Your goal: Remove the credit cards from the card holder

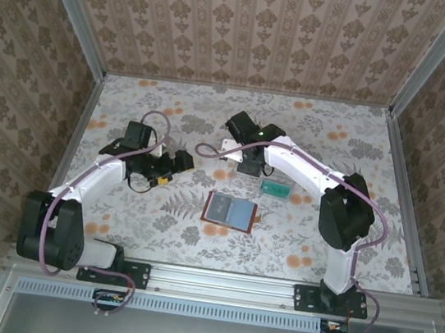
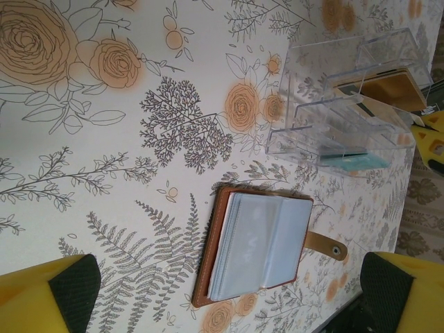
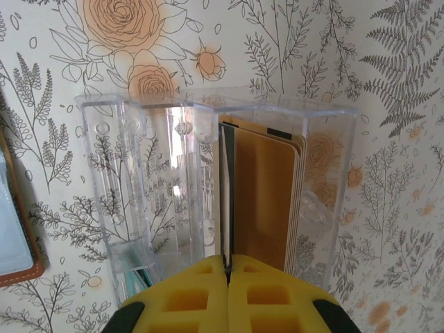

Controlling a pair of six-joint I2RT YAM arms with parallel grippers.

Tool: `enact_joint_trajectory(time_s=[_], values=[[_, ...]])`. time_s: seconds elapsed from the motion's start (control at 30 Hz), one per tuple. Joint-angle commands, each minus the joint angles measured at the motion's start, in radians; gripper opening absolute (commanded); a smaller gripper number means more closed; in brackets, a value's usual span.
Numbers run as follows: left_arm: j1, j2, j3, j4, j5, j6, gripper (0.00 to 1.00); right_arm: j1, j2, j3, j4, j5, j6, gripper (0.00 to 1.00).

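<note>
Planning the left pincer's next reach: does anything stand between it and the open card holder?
Nothing visible does. The open left pincer faces the card holder across bare floral tabletop; the clear tray stands beyond the holder.

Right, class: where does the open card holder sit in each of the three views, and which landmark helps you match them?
Top external: card holder lies open near the table's middle, between the two arms.
Left wrist: lower middle, lining up, strap pointing right.
Right wrist: at the left edge, cut off by the frame.
Shared landmark: the clear tray, close beside the holder in every view.
</note>
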State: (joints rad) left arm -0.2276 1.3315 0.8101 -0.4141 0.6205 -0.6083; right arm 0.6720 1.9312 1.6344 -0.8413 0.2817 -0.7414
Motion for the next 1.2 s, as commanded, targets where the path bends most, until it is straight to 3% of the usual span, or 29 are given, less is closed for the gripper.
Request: enact_joint_trajectory(time_s=[0.0, 0.13, 0.23, 0.27, 0.7, 0.93, 1.17], values=[[0.007, 0.008, 0.012, -0.014, 0.016, 0.023, 1.00, -0.006, 0.019, -0.013, 0.016, 0.011, 0.005, 0.00], [0.008, 0.008, 0.012, -0.014, 0.016, 0.022, 1.00, -0.006, 0.032, -0.009, 0.029, 0.040, 0.020, 0.10], [0.008, 0.006, 0.011, -0.016, 0.016, 0.025, 1.00, -0.006, 0.030, -0.005, 0.034, 0.054, 0.034, 0.32], [0.007, 0.006, 0.010, -0.015, 0.016, 0.024, 1.00, -0.007, 0.028, -0.005, 0.038, 0.058, 0.036, 0.34], [0.007, 0.009, 0.004, -0.009, 0.016, 0.025, 1.00, -0.014, 0.023, -0.015, 0.111, 0.171, 0.043, 0.35], [0.005, 0.012, 0.003, -0.004, 0.016, 0.022, 1.00, -0.015, -0.081, -0.063, 0.166, 0.110, 0.118, 0.35], [-0.033, 0.042, 0.007, 0.017, 0.017, 0.015, 1.00, -0.006, -0.237, -0.141, 0.162, -0.016, 0.373, 0.33]])
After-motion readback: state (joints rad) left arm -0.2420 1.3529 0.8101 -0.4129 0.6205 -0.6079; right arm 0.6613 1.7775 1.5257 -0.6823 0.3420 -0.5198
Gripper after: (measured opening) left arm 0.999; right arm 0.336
